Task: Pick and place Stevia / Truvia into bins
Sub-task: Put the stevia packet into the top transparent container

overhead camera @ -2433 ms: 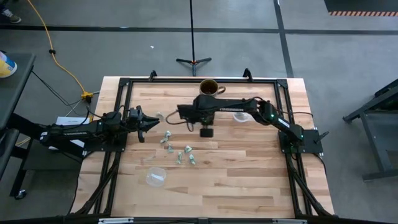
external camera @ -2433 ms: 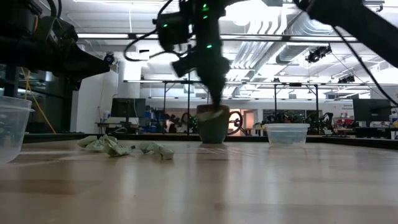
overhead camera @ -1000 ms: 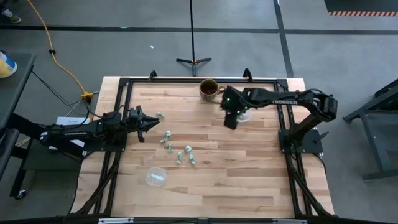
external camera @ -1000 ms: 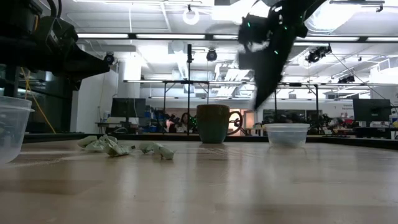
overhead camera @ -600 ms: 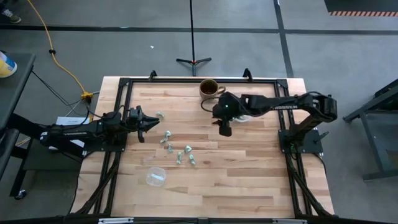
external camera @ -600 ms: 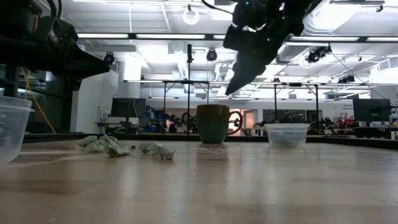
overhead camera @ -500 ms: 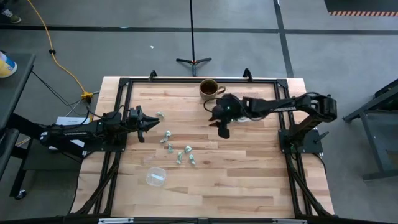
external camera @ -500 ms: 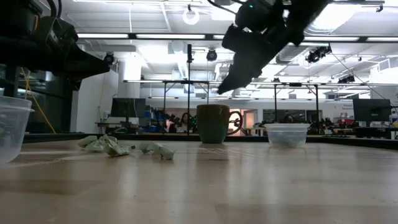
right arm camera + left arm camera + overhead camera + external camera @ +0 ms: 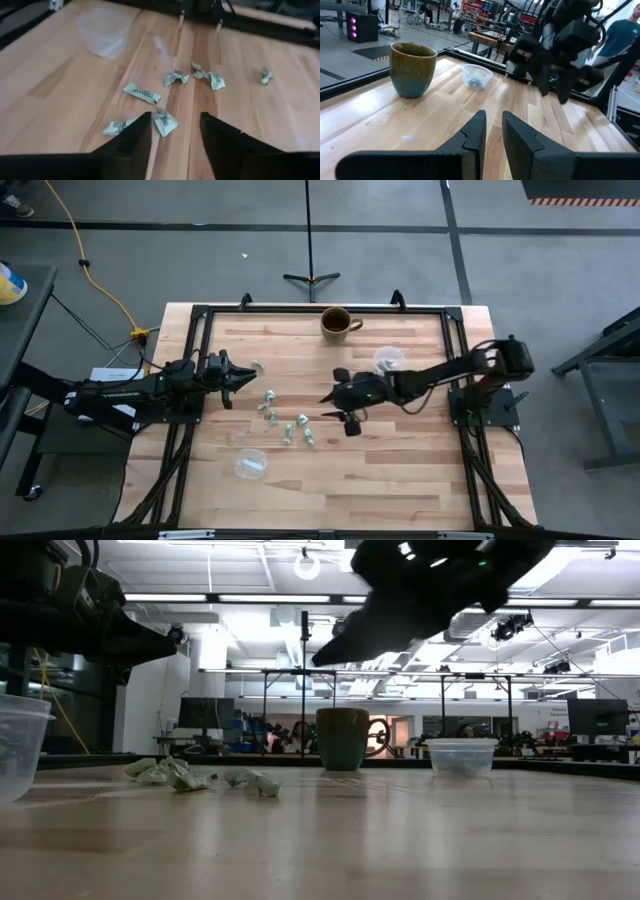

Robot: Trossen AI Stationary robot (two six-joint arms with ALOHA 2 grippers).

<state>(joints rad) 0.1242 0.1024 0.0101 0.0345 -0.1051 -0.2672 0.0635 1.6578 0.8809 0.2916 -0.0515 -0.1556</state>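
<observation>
The right claw (image 9: pixel 335 410) hung above the middle of the wooden counter (image 9: pixel 400 470), its fingers spread wide and holding nothing, just beside a scatter of crumpled green-and-white sweetener packets (image 9: pixel 288 424). The left claw (image 9: pixel 243 380) waited at the counter's left side, fingers slightly parted and empty. One clear cup (image 9: pixel 250 464) sat near the front of the counter and another (image 9: pixel 388 359) beside the brown mug (image 9: pixel 336 323) at the back.
</observation>
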